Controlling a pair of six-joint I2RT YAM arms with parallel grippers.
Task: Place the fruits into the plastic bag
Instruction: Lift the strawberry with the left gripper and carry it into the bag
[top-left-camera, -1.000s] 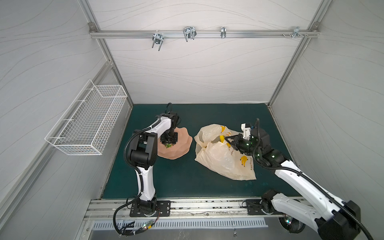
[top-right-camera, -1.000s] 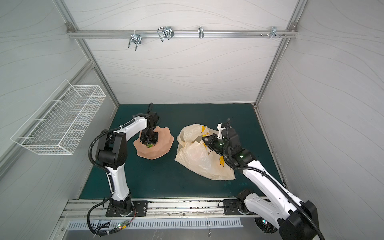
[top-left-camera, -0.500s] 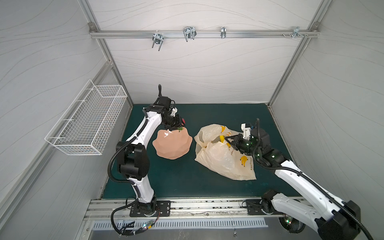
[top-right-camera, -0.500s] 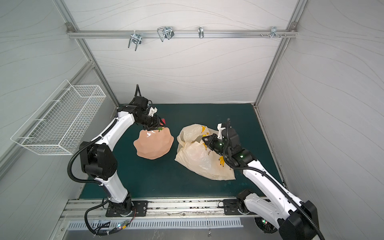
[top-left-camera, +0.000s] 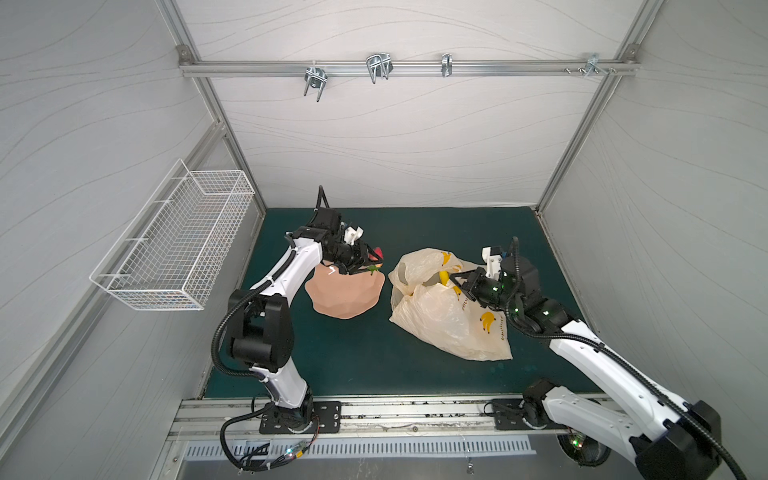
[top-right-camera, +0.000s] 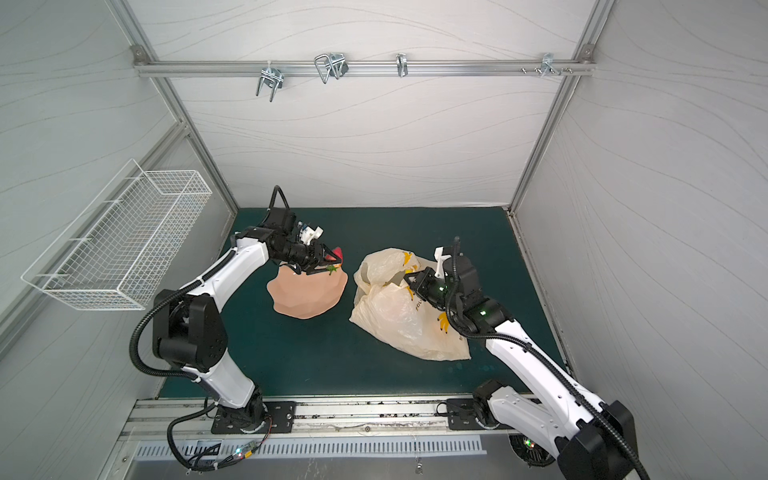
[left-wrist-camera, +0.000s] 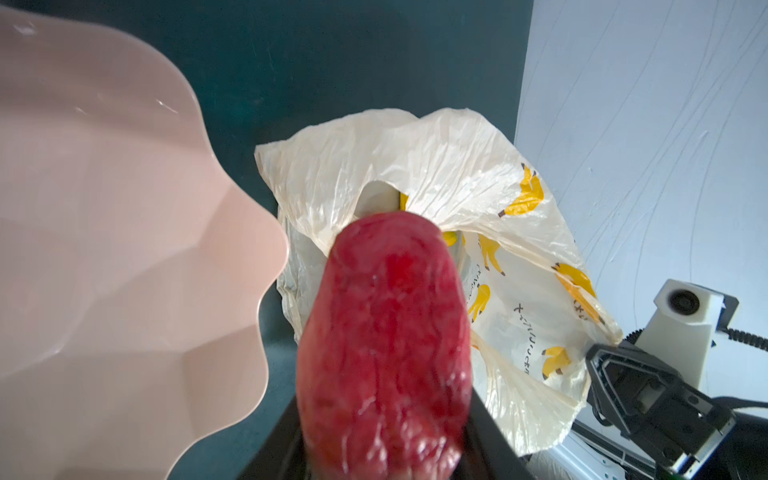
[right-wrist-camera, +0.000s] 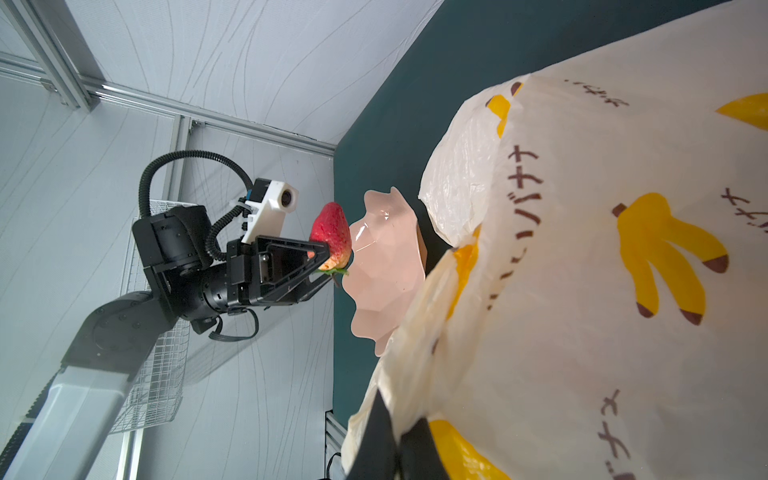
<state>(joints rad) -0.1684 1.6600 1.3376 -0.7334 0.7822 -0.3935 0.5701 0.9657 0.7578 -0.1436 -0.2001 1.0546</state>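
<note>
Bag (top-left-camera: 436, 324) lies at 3 o'clock of the dish (top-left-camera: 345, 299). Strawberry (top-left-camera: 377, 253) in my left gripper (top-left-camera: 374, 264) hangs over its 1 o'clock rim.

Green mat (top-left-camera: 374, 361) w/ dish (top-left-camera: 345, 297), bag (top-left-camera: 440, 324)

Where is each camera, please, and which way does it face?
Top views: high at the front, looking down on both arms, plastic bag, dish.
Left wrist: behind the left gripper, facing the bag past its strawberry.
Right wrist: behind the right gripper, shut on the bag, facing the left arm.
All share bag, dish, strawberry.
</note>
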